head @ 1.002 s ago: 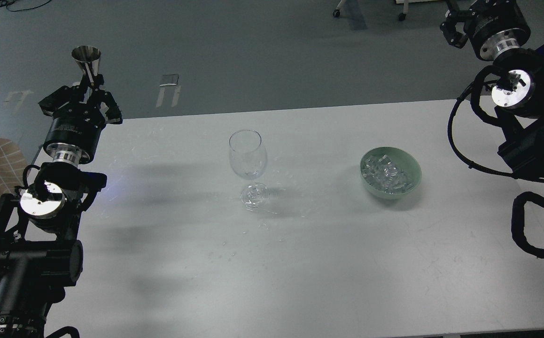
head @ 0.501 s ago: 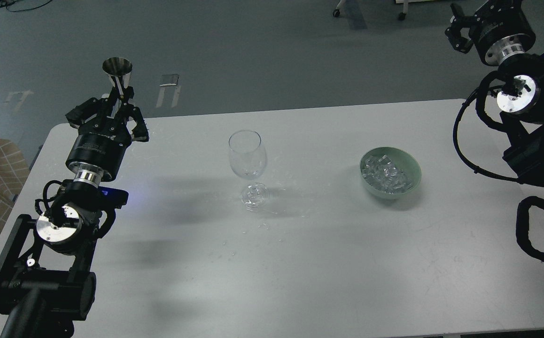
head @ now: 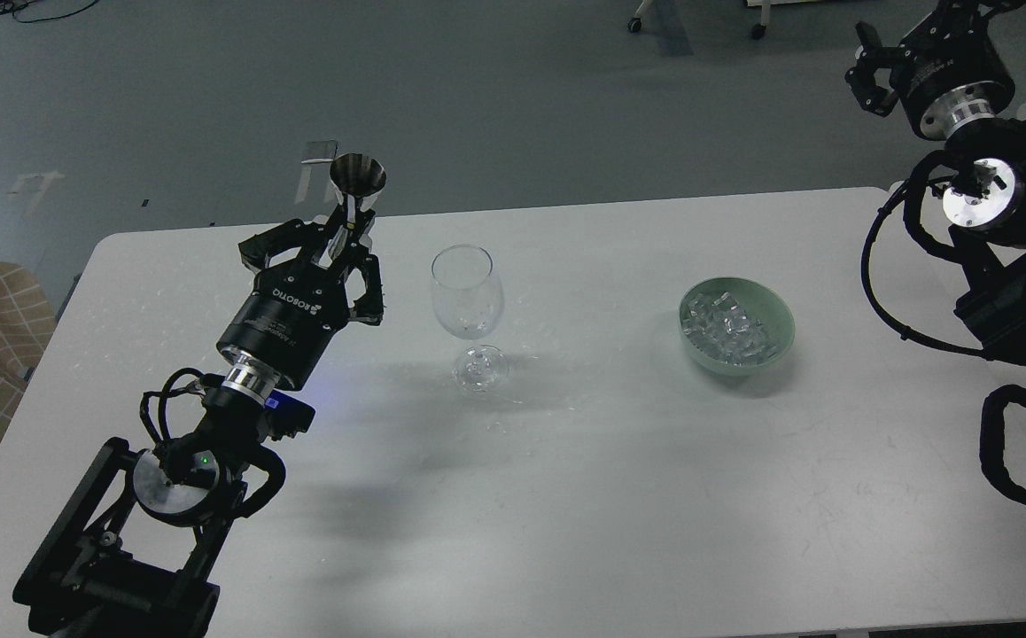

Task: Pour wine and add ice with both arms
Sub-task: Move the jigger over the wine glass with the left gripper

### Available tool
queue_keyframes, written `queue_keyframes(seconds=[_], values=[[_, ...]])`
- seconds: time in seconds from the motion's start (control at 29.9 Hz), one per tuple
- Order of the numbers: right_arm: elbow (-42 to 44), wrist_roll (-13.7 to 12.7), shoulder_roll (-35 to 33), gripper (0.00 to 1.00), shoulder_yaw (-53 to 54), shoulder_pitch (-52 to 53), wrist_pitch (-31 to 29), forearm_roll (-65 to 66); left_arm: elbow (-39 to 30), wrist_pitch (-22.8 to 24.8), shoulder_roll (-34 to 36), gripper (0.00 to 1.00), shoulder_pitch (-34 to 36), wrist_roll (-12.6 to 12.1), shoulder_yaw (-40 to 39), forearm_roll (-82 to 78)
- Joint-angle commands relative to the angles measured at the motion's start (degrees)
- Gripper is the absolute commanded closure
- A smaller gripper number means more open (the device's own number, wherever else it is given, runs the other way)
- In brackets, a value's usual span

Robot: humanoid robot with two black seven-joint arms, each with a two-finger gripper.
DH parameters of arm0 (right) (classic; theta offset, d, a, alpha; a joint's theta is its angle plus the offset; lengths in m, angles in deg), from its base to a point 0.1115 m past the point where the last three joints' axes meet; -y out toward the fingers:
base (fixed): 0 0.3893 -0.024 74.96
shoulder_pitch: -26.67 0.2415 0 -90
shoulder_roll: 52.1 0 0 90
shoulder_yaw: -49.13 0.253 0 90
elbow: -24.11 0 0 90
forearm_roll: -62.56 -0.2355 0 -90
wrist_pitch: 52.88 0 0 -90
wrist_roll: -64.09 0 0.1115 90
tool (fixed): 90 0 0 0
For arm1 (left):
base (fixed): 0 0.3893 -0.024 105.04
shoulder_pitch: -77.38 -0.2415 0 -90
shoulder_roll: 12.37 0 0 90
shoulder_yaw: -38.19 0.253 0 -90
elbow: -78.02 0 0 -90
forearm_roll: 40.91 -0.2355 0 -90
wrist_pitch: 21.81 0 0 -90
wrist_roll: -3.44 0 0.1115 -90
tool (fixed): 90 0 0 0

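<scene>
Left tool clamped, raised; right tool high

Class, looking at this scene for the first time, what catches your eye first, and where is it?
The left gripper holds a shiny metal cup up beside the empty wine glass at the table's middle. To the right sits a green bowl of ice.

On the white counter an empty wine glass stands upright at center. To its right sits a green bowl of ice. The left end effector grips a metal cone cup just left of the glass. The right end effector hangs far right.
</scene>
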Motion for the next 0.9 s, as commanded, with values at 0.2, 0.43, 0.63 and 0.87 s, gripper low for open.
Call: queue_keyframes(seconds=[0.2,0.43,0.63,0.87], values=[[-0.5,0.0,-1.2,0.00,0.0,-1.1,-0.1,-0.1,0.0,-4.8,-0.4,1.00,0.8,-0.1,0.7,-7.3],[-1.1,0.0,-1.1,0.00,0.0,-1.3,-0.1,-0.1,-0.1,-4.8,0.6,1.00,0.7,-0.1,2.0,-10.3],[-1.5,0.0,-1.1,0.00,0.0,-1.3,-0.1,-0.1,-0.9,-4.8,0.6,1.00,0.9,-0.1,2.0,-13.1],[-1.5,0.0,-1.2,0.00,0.0,-1.6,-0.1,-0.1,-1.3,-4.7,0.3,1.00,0.8,-0.1,2.1,-18.5]])
